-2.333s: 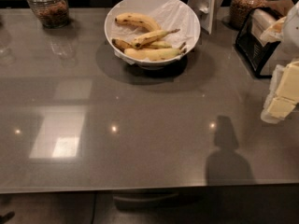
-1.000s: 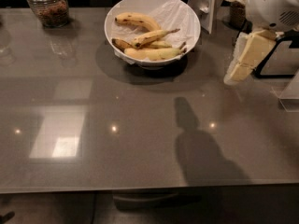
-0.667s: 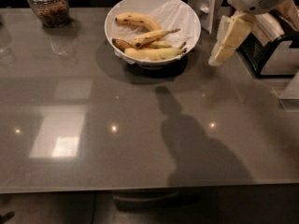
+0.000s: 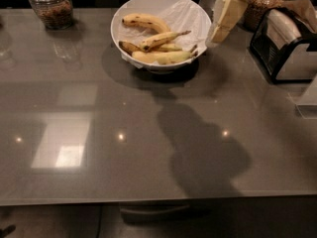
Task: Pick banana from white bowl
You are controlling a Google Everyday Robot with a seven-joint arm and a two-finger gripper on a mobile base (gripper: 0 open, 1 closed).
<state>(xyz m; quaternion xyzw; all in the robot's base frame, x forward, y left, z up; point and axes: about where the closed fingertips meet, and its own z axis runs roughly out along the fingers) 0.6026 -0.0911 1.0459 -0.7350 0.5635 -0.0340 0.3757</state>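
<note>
- Camera view: glossy grey counter (image 4: 99, 182) reflecting lights, shadow across it.
- Slim banana (image 4: 161, 38) lies in white bowl (image 4: 113, 26) at back.
- Cream claw (image 4: 217, 33) hangs beside bowl's right rim; it is open and empty.

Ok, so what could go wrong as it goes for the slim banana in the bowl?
The cream gripper hangs just beside the right rim of the deep white bowl, so it may knock the bowl. The slim yellow banana lies packed among other bananas, so the grasp might catch a neighbour.
</note>
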